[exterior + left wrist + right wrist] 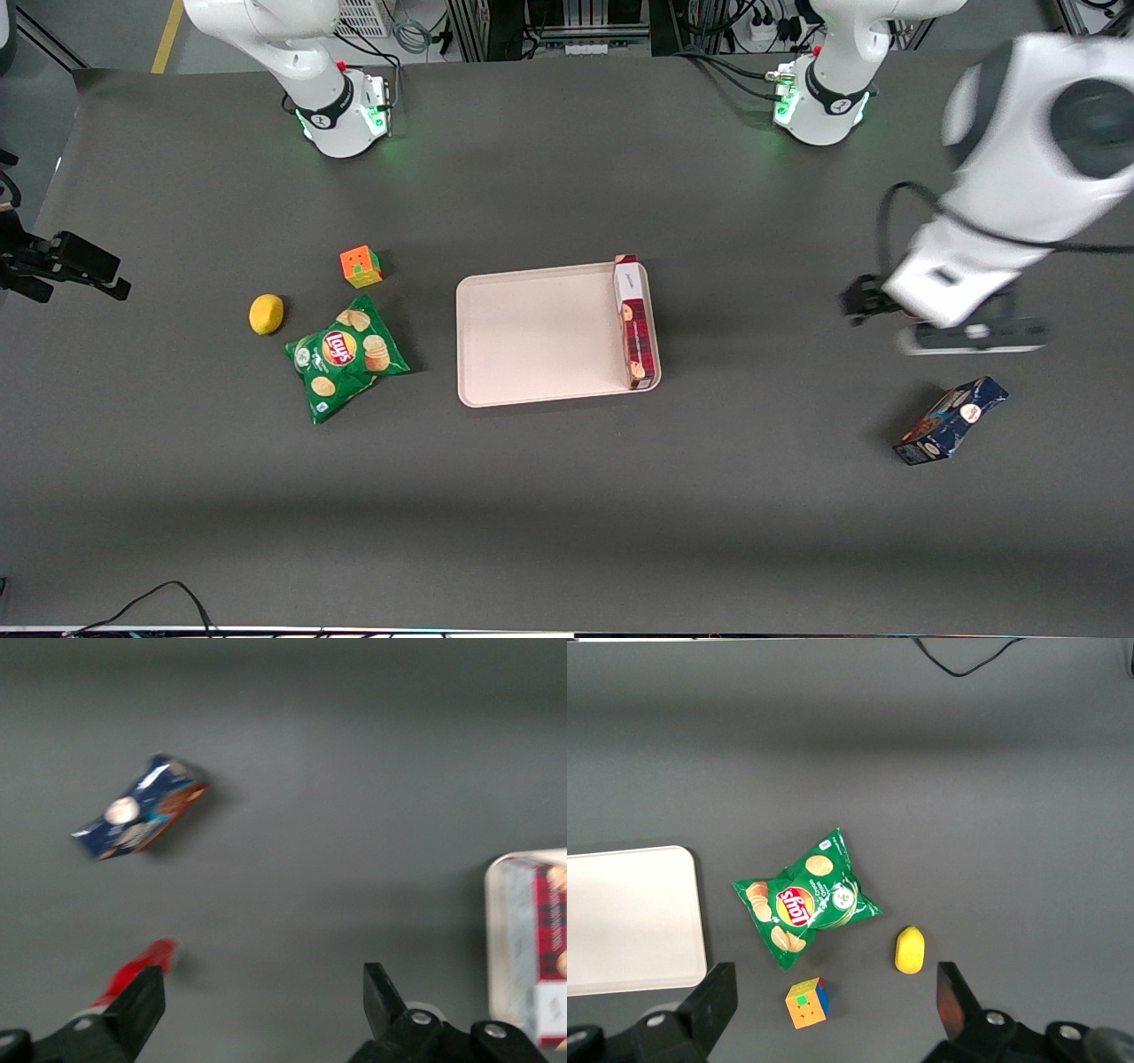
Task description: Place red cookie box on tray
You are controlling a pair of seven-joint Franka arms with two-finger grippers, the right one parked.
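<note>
The red cookie box [634, 322] lies flat in the pink tray [532, 337], along the rim at the working arm's end, its white end section farther from the front camera. The left wrist view catches the same box [551, 921] inside the tray's rim [494, 939]. My left gripper [974, 337] hangs above the table well away from the tray, toward the working arm's end. In the wrist view the gripper [264, 979] is open, with only bare table between its fingers.
A dark blue snack box [950, 420] lies nearer the front camera than my gripper. A red bottle [142, 964] shows partly under one finger. Toward the parked arm's end lie a green chips bag [345, 356], a lemon [266, 314] and a colour cube [361, 266].
</note>
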